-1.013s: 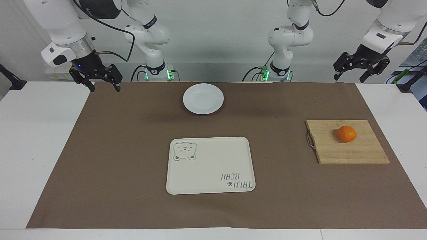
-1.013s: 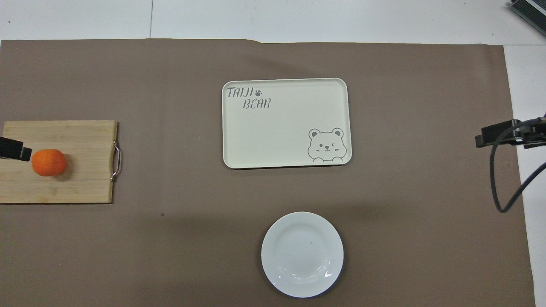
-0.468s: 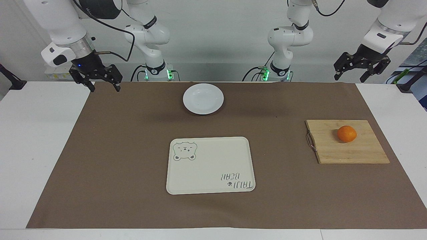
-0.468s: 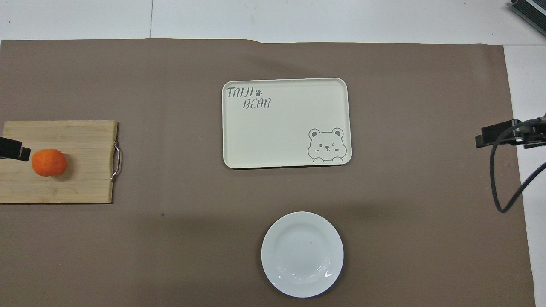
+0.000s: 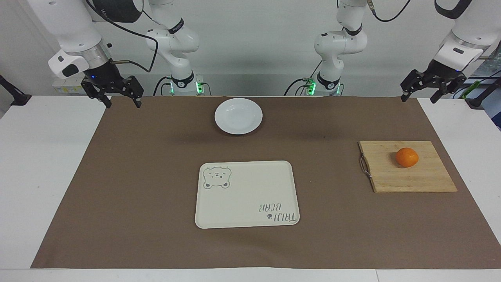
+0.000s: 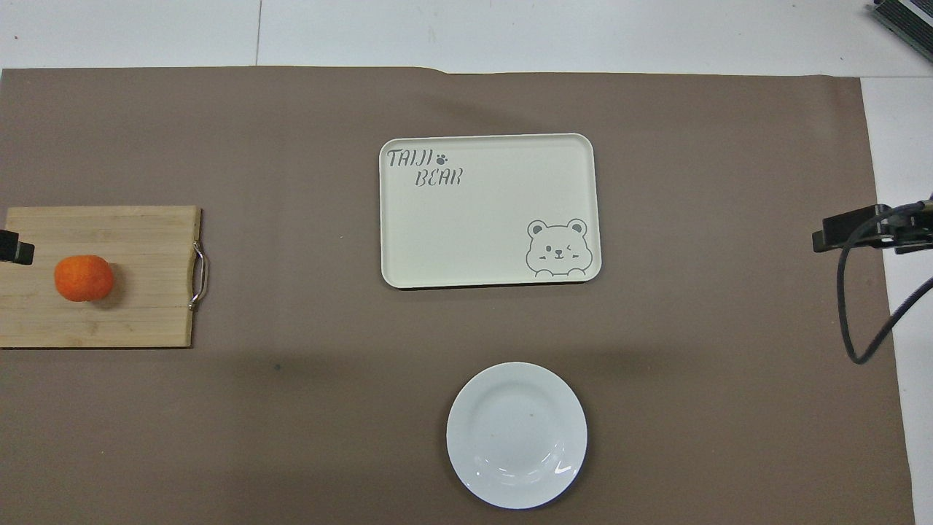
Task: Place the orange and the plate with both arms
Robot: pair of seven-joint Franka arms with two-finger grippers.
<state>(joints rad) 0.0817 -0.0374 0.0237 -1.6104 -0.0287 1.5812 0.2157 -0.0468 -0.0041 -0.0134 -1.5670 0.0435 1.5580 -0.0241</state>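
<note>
Your plate (image 5: 238, 116) sits mid-desk near the robots' bases; the orange (image 5: 407, 157) rests on the bamboo cutting board (image 5: 407, 176) — nearest the left gripper (image 5: 433, 87), jaws released, raised at that end. Right gripper (image 5: 116, 94) waits, jaws spread too.

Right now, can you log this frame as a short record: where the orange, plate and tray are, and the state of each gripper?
orange: on the cutting board, toward the left arm's end
plate: on the brown mat, bare, nearer the robots than the tray
tray: mid-table, bare
left gripper: raised, fingers open, holding nothing
right gripper: raised, fingers open, holding nothing
</note>
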